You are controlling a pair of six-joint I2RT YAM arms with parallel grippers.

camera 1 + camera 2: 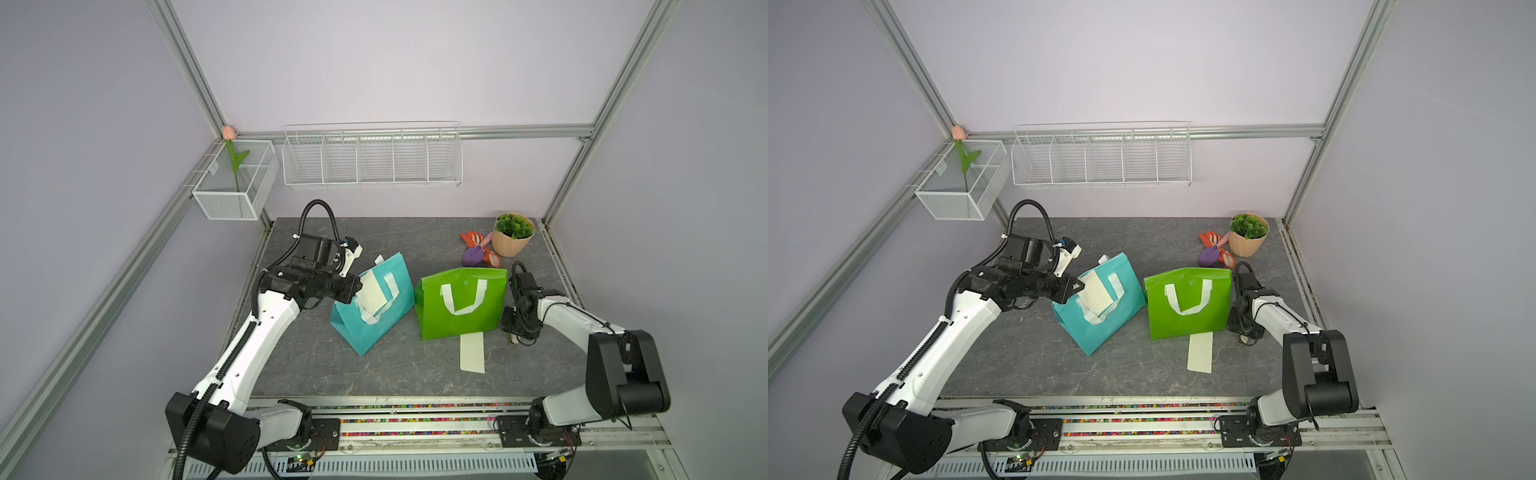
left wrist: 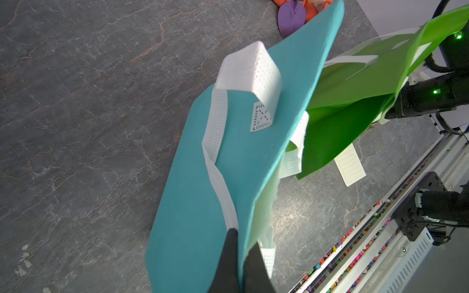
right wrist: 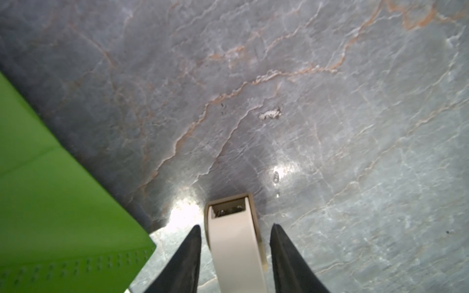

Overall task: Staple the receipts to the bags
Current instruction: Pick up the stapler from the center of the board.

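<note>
**Left end effector** (image 2: 243, 238): clenched on the upper rim of the teal bag (image 1: 374, 328).
- The wrist view shows the teal wall pinched between the black fingers (image 2: 228, 263). A pale cream sheet lies against the wall right at the pinch. I cannot tell whether the sheet is inside the grip.
- In both top views receipt no. 1 (image 1: 371, 294) lies on the bag's upper face among the white handle straps, touching the end effector's tip.
- The bag sits at about 9 o'clock of the table (image 1: 332, 374) centre.

**Right end effector** (image 3: 236, 225): its fingers (image 3: 187, 261) bracket a beige stapler (image 3: 233, 243) lying on the table.
- Thin slivers of table show on either side of the stapler near the tips, so I cannot tell whether it is clamped or only straddled.
- The end effector sits at 4 o'clock of the green bag (image 1: 461, 316), just beside the bag's corner.
- The green bag stands upright, at 3 o'clock of the teal bag and near it.
- Receipt no. 2 (image 1: 472, 353) lies on the table at 6 o'clock of the green bag. Its far end meets the bag's edge; I cannot tell whether it is touching or tucked under.

**Step in hand (judged):** preparing the first staple. The left side presents the teal bag and receipt while the right side fetches the stapler. Neither receipt looks stapled yet.

**Next move calls for:**
- a firm hold on the stapler and a lift clear of the green bag;
- a carry toward 9 o'clock;
- the stapler's mouth slid over the teal rim where paper and fabric overlap, then squeezed.

Receipt no. 1 may slip if it is not truly pinned.
</note>
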